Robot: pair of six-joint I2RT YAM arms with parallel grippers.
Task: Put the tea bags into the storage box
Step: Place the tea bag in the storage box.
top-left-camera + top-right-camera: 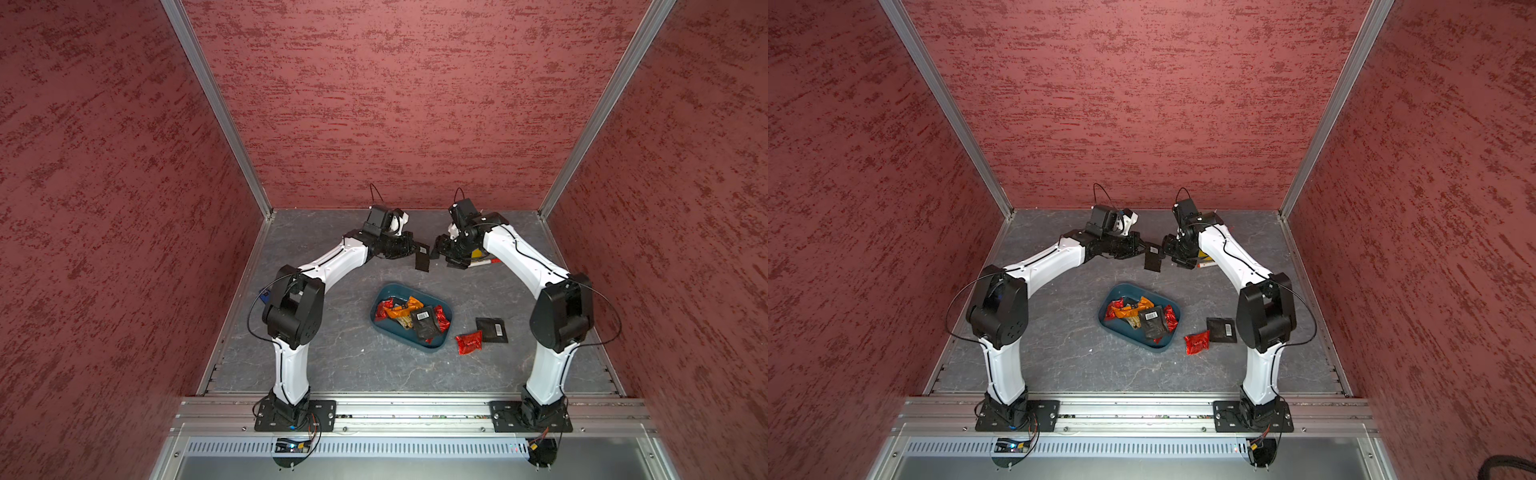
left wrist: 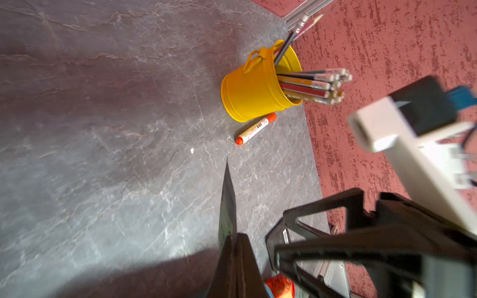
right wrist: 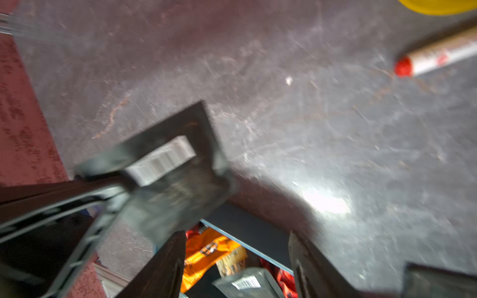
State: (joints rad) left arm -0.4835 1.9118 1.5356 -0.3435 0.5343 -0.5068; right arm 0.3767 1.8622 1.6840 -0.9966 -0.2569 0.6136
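Black tea bag (image 1: 422, 261) hangs clamped in left end effector (image 1: 414, 248); right end effector (image 1: 439, 248) beside it, fingers apart.

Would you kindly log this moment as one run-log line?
left jaws: shut on black tea bag | right jaws: open | storage box: partly filled | on table: red pouch, black packet

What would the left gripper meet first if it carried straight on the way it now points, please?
Most likely the right gripper, its open fingers close ahead beside the black tea bag the left gripper holds. Past them lie the marker pen and yellow cup; depth is unclear.
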